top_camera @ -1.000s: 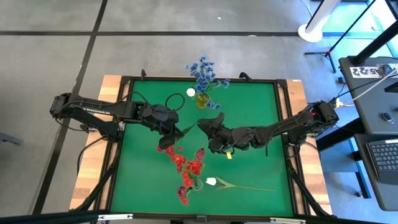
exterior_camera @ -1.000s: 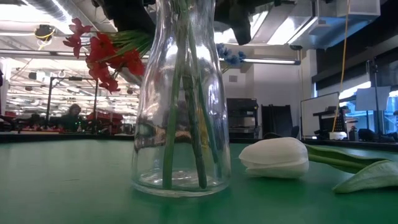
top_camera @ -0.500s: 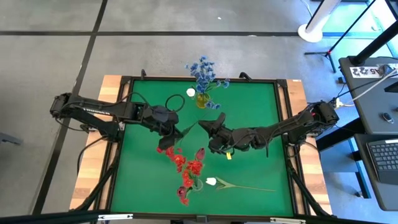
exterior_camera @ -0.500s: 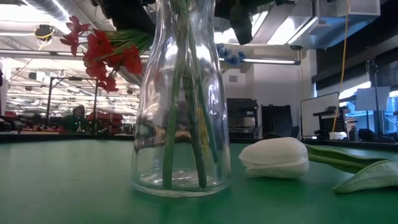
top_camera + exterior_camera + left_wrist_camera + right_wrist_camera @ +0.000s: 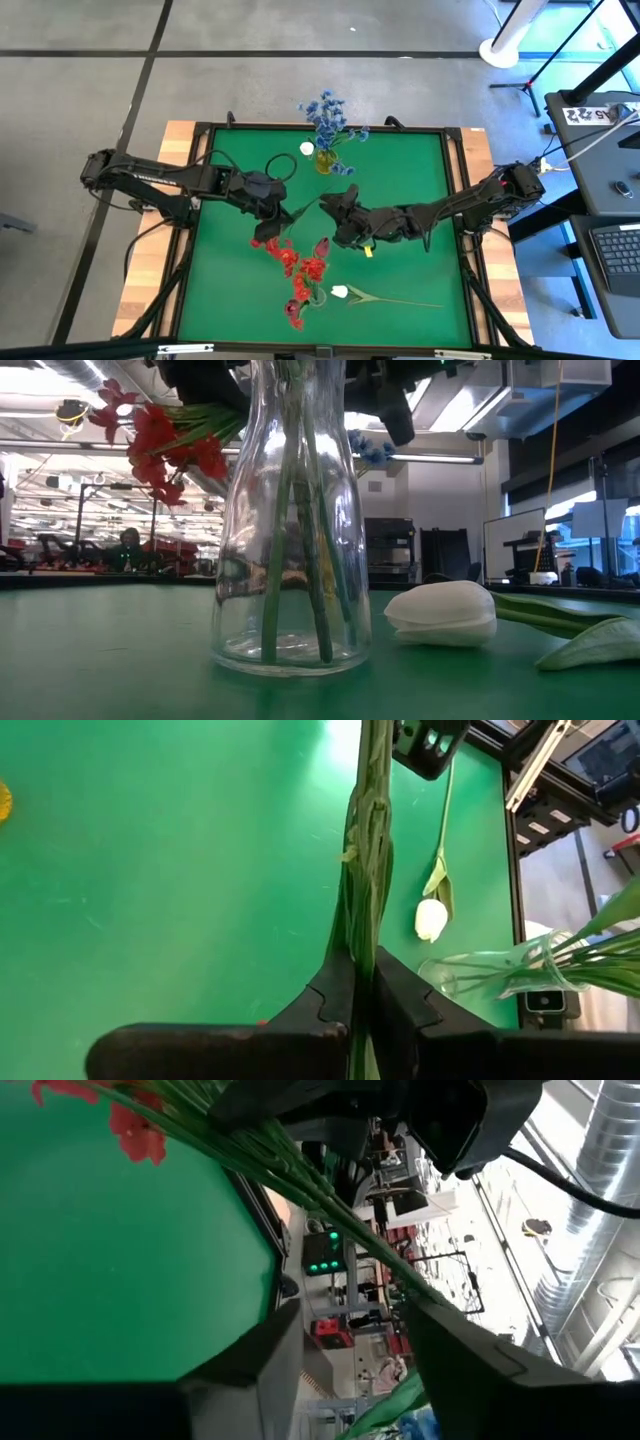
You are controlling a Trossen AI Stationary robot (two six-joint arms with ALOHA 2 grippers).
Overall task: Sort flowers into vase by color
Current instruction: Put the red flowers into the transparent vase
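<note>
My left gripper (image 5: 287,214) is over the middle of the green table, shut on a red flower stem. The stem's red cluster (image 5: 268,242) (image 5: 160,445) is in the air on the gripper's near side. Its green stalk (image 5: 368,870) slants to the far right, toward my right gripper (image 5: 335,203). My right gripper (image 5: 345,1350) is open, with a finger on either side of the stalk's free end. I cannot tell if it touches. A glass vase (image 5: 290,520) near the near edge has red and dark red flowers (image 5: 305,275). A white tulip (image 5: 440,613) lies on its side beside that vase. My left gripper pinches the red flower's bundle of green stalks (image 5: 362,945) between its two fingers, a short way from the red cluster. It comes in at a downward slant from the table's left, and the stalks run forward out of the fingers, nearly along them. The stem is lifted clear of the table.
A second vase (image 5: 325,160) with blue flowers (image 5: 328,118) stands near the far edge, with a white bud (image 5: 306,149) beside it. A small yellow piece (image 5: 367,251) is attached to my right gripper. The table's raised black rim (image 5: 200,130) runs all round. Bare green surface (image 5: 220,290) lies to the near left.
The held red cluster has moved a little up and toward the table's left. My right gripper has come down slightly and shows lower in the low view.
</note>
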